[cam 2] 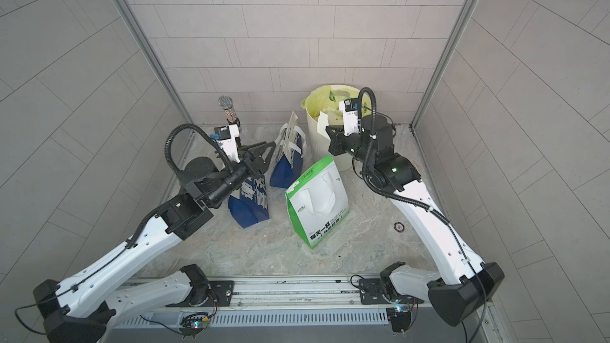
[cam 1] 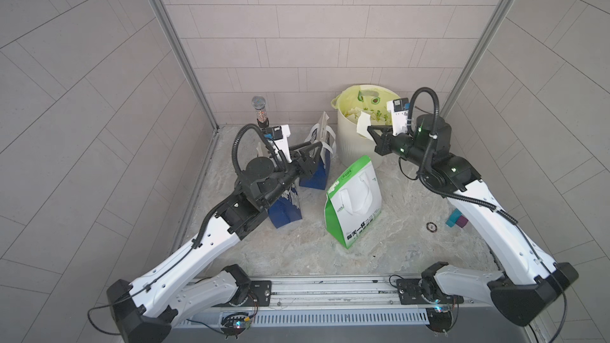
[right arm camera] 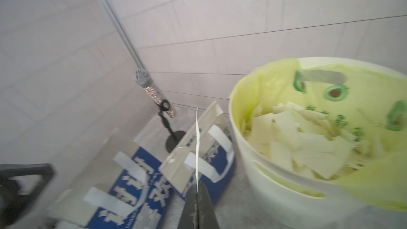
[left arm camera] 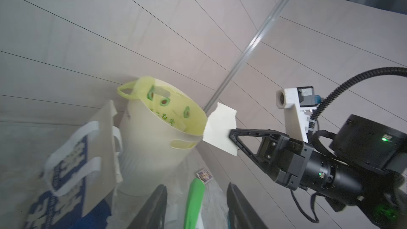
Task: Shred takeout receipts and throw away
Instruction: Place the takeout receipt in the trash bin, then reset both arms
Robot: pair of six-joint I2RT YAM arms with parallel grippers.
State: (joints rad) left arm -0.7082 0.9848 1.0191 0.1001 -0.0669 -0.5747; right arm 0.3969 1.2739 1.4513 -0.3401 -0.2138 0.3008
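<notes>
Right gripper [left arm camera: 232,136] pinches my torn receipt [left arm camera: 220,128] just outside the bin [left arm camera: 149,150] rim; left gripper [cam 1: 315,152], spread empty, sits farther off.

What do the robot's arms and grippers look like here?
The left arm and right arm have white shells and black joints; green lights dot the right one. The left gripper and right gripper are black, with triangular open-frame fingers; each carries a white camera bracket and a looping black corrugated cable.
</notes>
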